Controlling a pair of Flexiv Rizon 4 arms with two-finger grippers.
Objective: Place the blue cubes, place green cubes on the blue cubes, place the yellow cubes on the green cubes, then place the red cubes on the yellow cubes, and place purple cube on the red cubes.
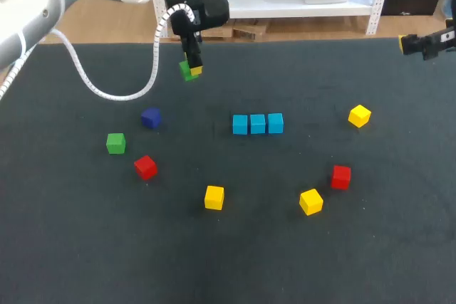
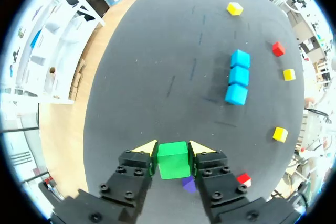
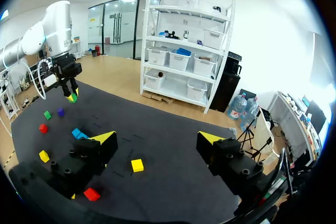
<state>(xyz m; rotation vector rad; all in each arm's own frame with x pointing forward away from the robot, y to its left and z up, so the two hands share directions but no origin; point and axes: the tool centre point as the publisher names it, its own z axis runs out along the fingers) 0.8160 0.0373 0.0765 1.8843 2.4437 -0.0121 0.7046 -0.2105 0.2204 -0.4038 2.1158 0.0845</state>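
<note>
1. Tabletop first: the dark table (image 1: 71, 261) carries every loose cube, scattered well apart around a central row.
2. Arms next: our left gripper (image 1: 191, 62) hangs above the table's far side, left of the middle. Its yellow tips are clamped on two opposite faces of a green cube (image 2: 173, 162). Our right gripper (image 3: 156, 139) sits over the far right corner, fingers spread wide with nothing between them.
3. Three blue cubes (image 1: 257, 124) stand close together in a row at the table's middle, with nothing on them yet. We judge this row to be the base the held cube is meant for.
4. Loose singles:
   - At the left are a second green cube (image 1: 115, 143), the purple cube (image 1: 150, 117) and a red cube (image 1: 145, 167).
   - A yellow cube (image 1: 214, 197) lies at the front and another yellow cube (image 1: 311, 201) at the right front, beside another red cube (image 1: 340, 176).
   - A third yellow cube (image 1: 359, 115) lies right of the row.
5. Handling, as we judge it: the cubes look small, rigid and light, with smooth flat faces. We think the best hold is square on two opposite faces, centred, as the left tips have it. A corner or off-centre pinch could let a cube twist or slip, and a light stack may topple at a nudge.
</note>
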